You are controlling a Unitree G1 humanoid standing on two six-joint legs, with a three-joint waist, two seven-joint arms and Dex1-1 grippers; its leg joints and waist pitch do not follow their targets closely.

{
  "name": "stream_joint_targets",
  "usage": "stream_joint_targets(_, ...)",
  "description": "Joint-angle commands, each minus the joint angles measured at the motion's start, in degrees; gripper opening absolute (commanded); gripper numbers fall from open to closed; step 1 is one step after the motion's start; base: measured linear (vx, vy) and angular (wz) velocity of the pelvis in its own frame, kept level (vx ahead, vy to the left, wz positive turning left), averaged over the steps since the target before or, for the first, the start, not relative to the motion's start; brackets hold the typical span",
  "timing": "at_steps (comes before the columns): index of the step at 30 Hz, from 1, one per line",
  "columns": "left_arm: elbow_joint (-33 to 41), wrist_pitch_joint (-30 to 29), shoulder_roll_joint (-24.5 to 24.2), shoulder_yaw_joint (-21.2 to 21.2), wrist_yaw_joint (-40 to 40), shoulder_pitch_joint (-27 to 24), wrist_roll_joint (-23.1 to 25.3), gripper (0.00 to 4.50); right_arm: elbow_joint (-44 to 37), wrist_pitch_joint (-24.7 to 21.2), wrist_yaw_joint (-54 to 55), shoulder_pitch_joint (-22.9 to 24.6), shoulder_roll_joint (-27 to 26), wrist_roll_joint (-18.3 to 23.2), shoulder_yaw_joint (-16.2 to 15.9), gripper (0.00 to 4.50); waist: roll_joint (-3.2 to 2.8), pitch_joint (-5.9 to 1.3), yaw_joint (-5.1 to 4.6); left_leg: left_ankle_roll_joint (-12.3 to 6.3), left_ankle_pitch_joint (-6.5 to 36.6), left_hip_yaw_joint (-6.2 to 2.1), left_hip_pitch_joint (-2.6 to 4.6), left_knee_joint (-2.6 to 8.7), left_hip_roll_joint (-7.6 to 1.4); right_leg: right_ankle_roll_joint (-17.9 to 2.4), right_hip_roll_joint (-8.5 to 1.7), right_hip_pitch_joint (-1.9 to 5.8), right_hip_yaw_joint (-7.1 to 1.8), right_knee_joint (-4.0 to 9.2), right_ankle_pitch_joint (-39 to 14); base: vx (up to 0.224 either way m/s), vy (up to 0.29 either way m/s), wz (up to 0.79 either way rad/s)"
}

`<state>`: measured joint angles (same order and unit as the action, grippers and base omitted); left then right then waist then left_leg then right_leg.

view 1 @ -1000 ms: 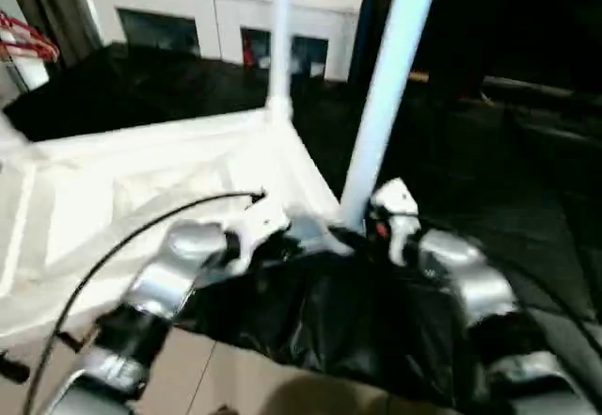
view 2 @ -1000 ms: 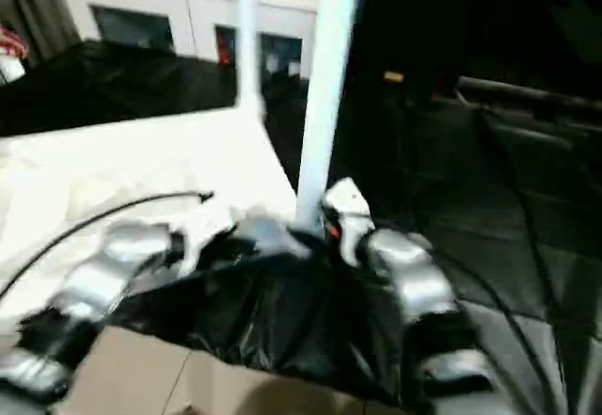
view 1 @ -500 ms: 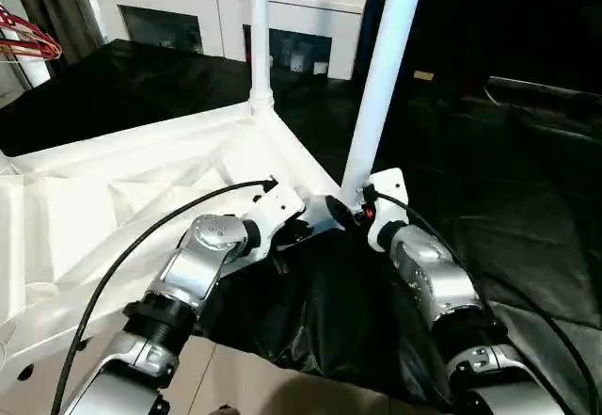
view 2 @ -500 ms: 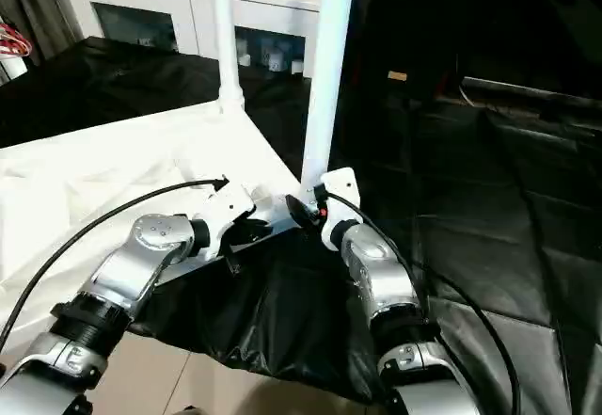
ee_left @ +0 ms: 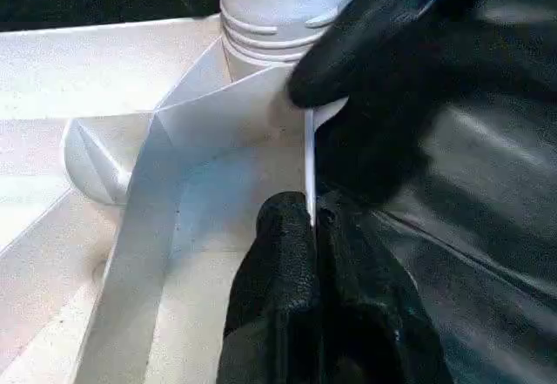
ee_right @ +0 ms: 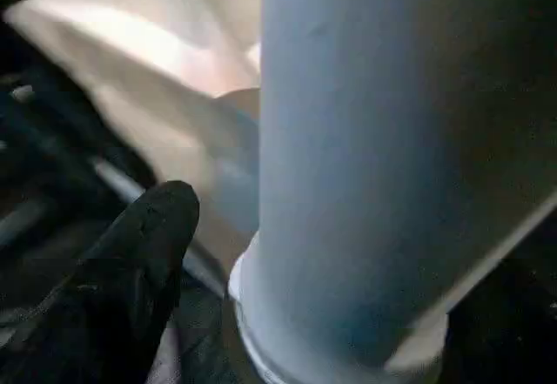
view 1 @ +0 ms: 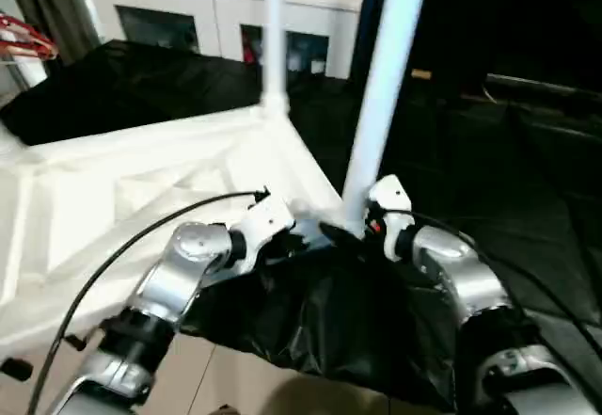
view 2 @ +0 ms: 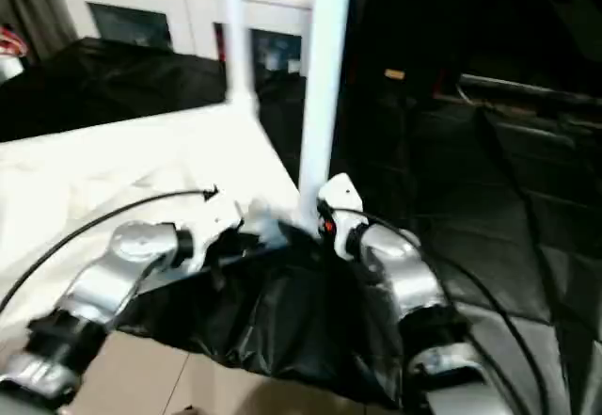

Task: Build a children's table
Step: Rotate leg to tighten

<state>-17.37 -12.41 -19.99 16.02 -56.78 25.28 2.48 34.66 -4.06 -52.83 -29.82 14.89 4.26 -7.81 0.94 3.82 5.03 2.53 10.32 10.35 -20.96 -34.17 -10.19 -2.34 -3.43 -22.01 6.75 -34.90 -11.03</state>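
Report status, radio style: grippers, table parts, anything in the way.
Left gripper jaws shut on tabletop rim. Right gripper at near leg, one finger off it. Far leg upright in its corner. Black sheet bunched under the wrists.

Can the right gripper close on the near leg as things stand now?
Probably yes: the right gripper sits at the base of the near leg, one black finger beside the tube, nothing between them.

Tabletop on left, two legs upright at its right corners, cabinet behind.
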Motion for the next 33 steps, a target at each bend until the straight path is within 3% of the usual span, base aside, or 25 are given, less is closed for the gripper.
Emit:
stream_joint_targets(1,2.92,2.71,0.11,0.95,-3.47,-0.02,-3.14,0.00,-2.11,-0.61,-5.03,-0.19,1.43,1.56,-1.45,4.19,0.09,-3.81,-0.11,-2.63,12.06,-1.58,0.80,4.08,-4.16,-8.89,-6.44,2.51,-4.58,5.13,-17.17,0.000,0.000,0.00)
stream_joint_targets(8,5.08,1.92,-2.74,0.68,-7.62,-1.13,-4.62,0.00,-3.59,-2.49,-13.55,0.29,5.23,2.33,-3.13,4.19,0.16,-3.84,0.07,-3.15,11.24,-1.56,0.63,3.98,-4.16,-9.37,-6.40,2.64,-4.48,4.96,-16.75,0.000,0.000,0.00)
stream_joint_targets(12,5.34,1.77,-3.11,0.71,-8.02,-1.35,-4.79,0.00,-3.28,-2.30,-14.33,0.39,5.79,1.84,-3.60,3.82,0.42,-3.83,0.06,-2.94,11.29,-1.54,0.65,3.97,-4.08,-9.27,-6.39,2.64,-4.44,5.06,-17.54,0.000,0.000,0.00)
stream_joint_targets(18,5.74,1.33,-3.26,0.81,-8.61,-1.66,-5.03,0.00,-3.83,-2.51,-14.87,1.09,6.06,1.84,-4.40,3.38,0.32,-3.89,0.14,-3.04,10.53,-1.52,0.68,3.87,-4.07,-9.28,-6.45,2.63,-4.47,5.01,-17.13,0.000,0.000,0.00)
stream_joint_targets(24,5.39,1.33,-2.78,0.83,-7.49,-1.40,-4.95,0.00,-4.16,-3.77,-14.72,2.07,4.51,3.89,-3.01,2.78,0.29,-3.84,0.08,-3.02,10.89,-1.51,0.66,3.89,-4.01,-9.10,-6.36,2.62,-4.45,5.08,-17.62,0.000,0.000,0.00)
stream_joint_targets(33,-1.76,0.58,4.01,0.03,5.21,3.53,-0.24,0.00,3.49,-1.27,9.32,0.65,-6.14,2.83,2.90,2.70,0.24,-3.73,-0.40,-0.82,12.95,-1.75,1.07,4.06,-3.96,-7.97,-6.63,2.26,-4.37,5.67,-21.76,0.000,0.000,0.00)
